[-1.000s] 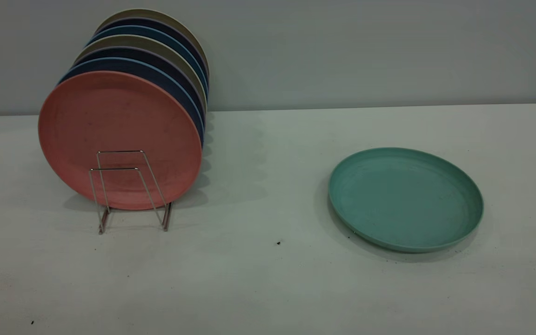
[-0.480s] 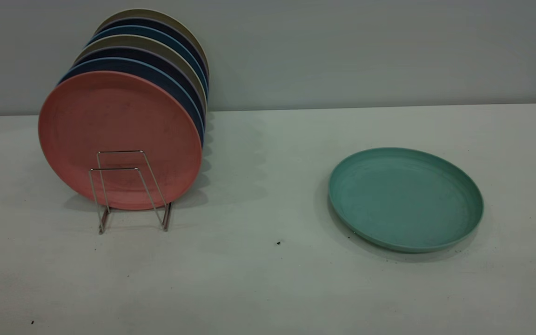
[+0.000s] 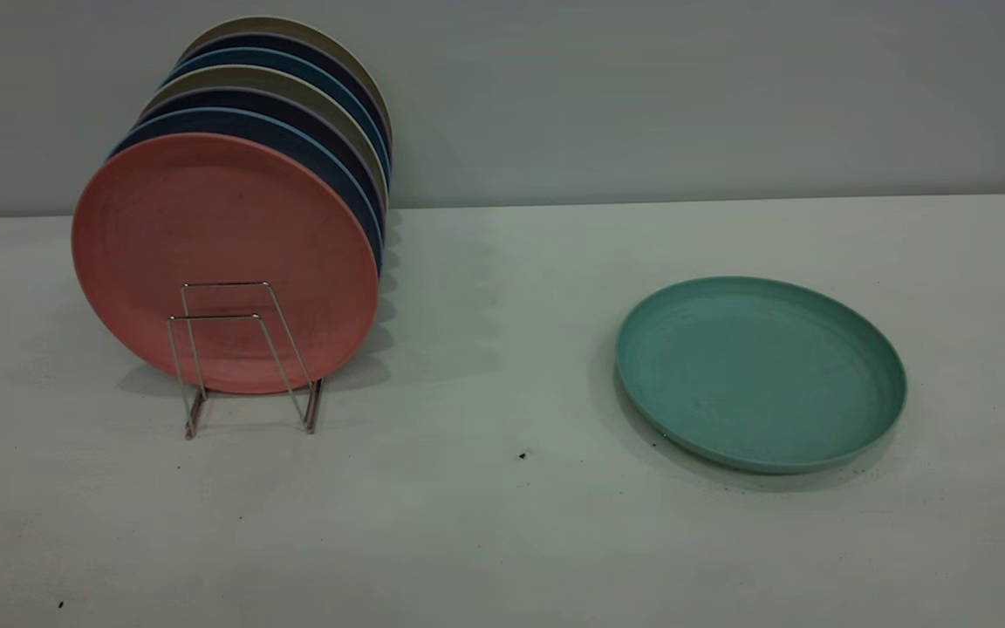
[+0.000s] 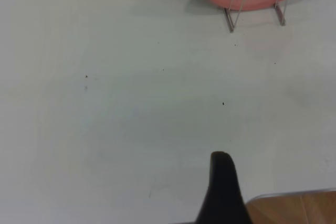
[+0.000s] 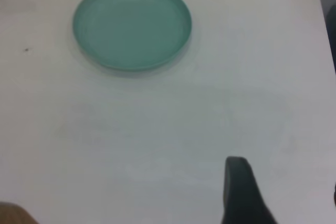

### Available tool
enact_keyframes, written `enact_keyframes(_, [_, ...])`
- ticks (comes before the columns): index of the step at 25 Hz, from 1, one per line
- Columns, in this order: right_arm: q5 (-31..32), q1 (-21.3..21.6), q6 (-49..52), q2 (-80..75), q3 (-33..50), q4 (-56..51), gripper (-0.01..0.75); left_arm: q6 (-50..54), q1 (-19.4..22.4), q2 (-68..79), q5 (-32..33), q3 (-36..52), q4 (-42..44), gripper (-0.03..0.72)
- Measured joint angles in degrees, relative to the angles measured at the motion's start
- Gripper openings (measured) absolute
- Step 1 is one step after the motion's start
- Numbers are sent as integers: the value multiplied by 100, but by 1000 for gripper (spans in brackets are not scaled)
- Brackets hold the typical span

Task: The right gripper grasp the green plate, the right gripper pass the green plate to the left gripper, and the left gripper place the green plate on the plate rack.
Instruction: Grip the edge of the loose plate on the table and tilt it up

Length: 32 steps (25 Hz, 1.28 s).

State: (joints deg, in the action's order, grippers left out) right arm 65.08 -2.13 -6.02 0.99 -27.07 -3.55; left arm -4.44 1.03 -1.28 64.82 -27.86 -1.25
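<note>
Right end effector (image 5: 242, 192) hangs well apart from our round mint-green plastic plate (image 3: 761, 373), flat on the white bench (image 3: 502, 523); its grip state we cannot tell.

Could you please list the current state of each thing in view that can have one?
green plate: lying flat on the table, ungrasped.
plate rack: front slot empty.
pink plate: upright in the rack, frontmost.
blue plates: upright behind it.
left gripper: above bare table.
right gripper: short of the green plate.

A matt mint-green plastic plate (image 3: 761, 373) lies on a smooth, pale, faintly speckled bench (image 3: 502, 523). The plate rack (image 3: 245, 353) is thin, shiny silver wire, holding a matt salmon-pink plate (image 3: 223, 235). One black finger (image 4: 223, 192) looks dull, smooth plastic.
</note>
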Motion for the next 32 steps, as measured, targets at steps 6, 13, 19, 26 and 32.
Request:
enact_keyframes(6, [-15, 0, 25, -12, -21, 5, 410, 12, 0, 0, -6, 0, 0, 585])
enact_keyframes(13, [-600, 0, -19, -1477, -735, -7, 521, 100, 0, 1272, -417, -658, 42, 586])
enact_keyframes(19, [-1215, 0, -221, -3382, -1300, -493, 568, 17, 0, 3359, -1125, -1529, 38, 586])
enact_keyframes(26, [-2032, 0, -1552, -5302, -1328, -2110, 569, -346, 0, 5300, -1875, -2157, -100, 586])
enact_keyframes(32, [-2749, 0, -2815, -6912, -1333, -3732, 569, -1331, 0, 6806, -2277, -2478, -1022, 586])
